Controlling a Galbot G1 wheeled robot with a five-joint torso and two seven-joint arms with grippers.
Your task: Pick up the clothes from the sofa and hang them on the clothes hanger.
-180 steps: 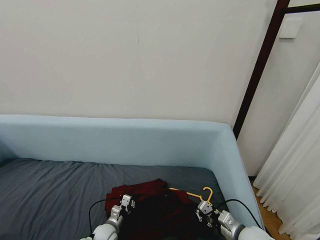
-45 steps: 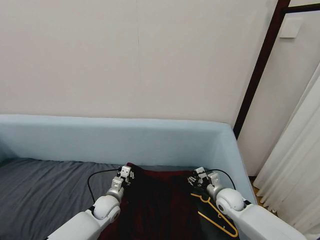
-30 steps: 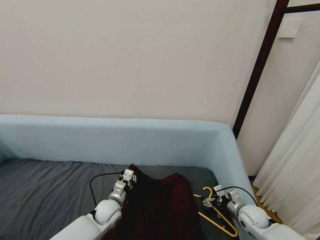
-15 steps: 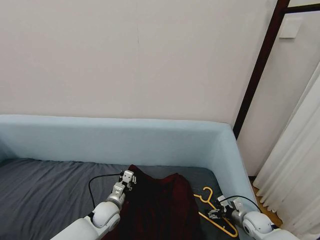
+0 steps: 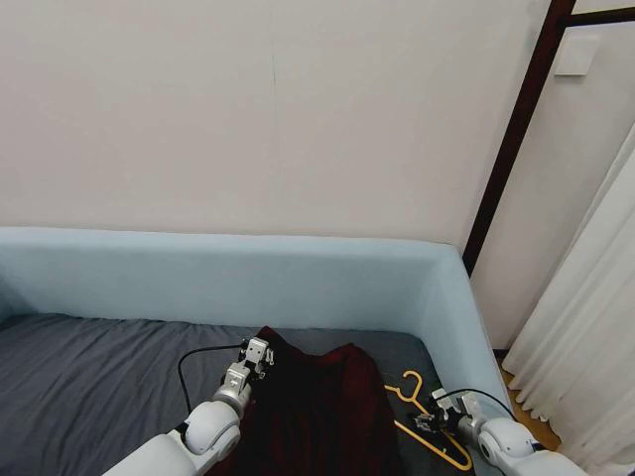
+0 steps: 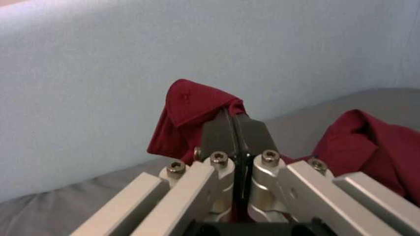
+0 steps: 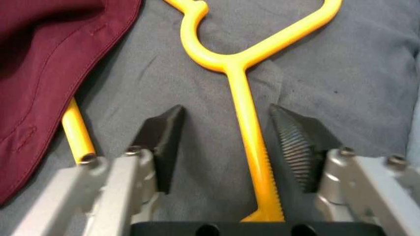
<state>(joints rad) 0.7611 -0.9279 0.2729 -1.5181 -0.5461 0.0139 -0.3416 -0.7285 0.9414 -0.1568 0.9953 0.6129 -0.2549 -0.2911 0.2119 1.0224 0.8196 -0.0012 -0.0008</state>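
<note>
As I look down through the head camera, the left gripper (image 5: 256, 355) sits over the far edge of the dark red shirt (image 5: 317, 412), close to the sofa's pale blue backrest (image 5: 248, 278). From the left wrist camera I see its two fingers pressed together with a fold of the red cloth pinched between their tips. The claw is clamped on the shirt, and that pinched corner stands up off the grey seat cushion (image 5: 89, 377). The rest of the shirt lies spread on the cushion between my two arms, running from the backrest toward the near edge of the view. A black cable (image 5: 198, 359) loops beside the left wrist.

Over on the right, the right gripper (image 5: 425, 421) is low above the cushion, right at the yellow hanger (image 5: 442, 446). The hanger lies flat on the seat just right of the shirt, near the sofa's right armrest (image 5: 451, 327), with its hook at the far end. The right wrist camera shows the fingers spread wide apart, one on each side of the hanger's straight bar below the hook, neither pad touching it. A second yellow bar shows beside the shirt's edge, its far end hidden under the cloth. White curtain (image 5: 595, 327) hangs at the far right, beyond the sofa.
</note>
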